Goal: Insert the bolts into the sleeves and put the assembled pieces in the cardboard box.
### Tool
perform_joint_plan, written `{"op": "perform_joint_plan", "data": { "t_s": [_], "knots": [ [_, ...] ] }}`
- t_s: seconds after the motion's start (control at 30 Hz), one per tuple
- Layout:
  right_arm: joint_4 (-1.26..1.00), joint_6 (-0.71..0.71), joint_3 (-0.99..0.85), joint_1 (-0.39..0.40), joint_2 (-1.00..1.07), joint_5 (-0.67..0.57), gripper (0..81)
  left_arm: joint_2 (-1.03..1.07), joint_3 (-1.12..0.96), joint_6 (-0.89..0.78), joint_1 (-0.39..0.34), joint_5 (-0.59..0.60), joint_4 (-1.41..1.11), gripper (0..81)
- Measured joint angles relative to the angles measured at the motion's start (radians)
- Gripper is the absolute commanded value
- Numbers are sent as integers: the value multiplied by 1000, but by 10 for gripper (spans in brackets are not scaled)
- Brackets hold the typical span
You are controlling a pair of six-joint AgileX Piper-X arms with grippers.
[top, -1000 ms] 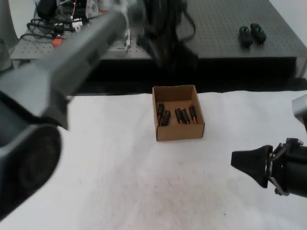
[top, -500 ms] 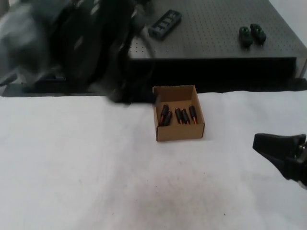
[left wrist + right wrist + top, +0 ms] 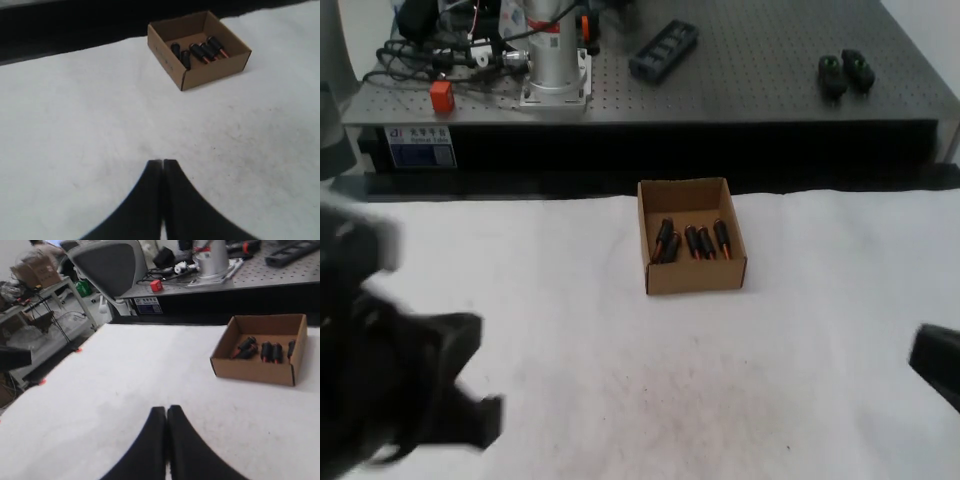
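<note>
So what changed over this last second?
The left arm swung back from beyond the cardboard box to the near left side. The right gripper withdrew toward the right edge. Nothing was picked up or released. The box stayed put, with the assembled pieces still inside.

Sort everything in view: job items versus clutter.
Job: cardboard box; assembled pieces inside it; left end effector and right end effector, both shut and empty.
Lying about: orange block; black ridged piece; two small dark objects; cables; office chair.
</note>
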Motion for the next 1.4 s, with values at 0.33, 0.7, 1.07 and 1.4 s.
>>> {"op": "perform_joint_plan", "data": {
  "t_s": [0.33, 0.7, 1.07, 1.4],
  "knots": [
    [187, -22, 0, 0, -170, 8, 13, -280, 136, -72, 0, -1, 96, 6],
    [115, -38, 54, 0, -173, 45, 13, -329, 249, -125, 0, -2, 63, 6],
    [-119, 56, 313, 0, -118, 57, 13, -333, 379, -153, 0, 68, -71, 6],
    [-137, 130, 405, 0, -108, 144, 13, -333, 400, -165, 0, 97, -90, 6]
  ]
}}
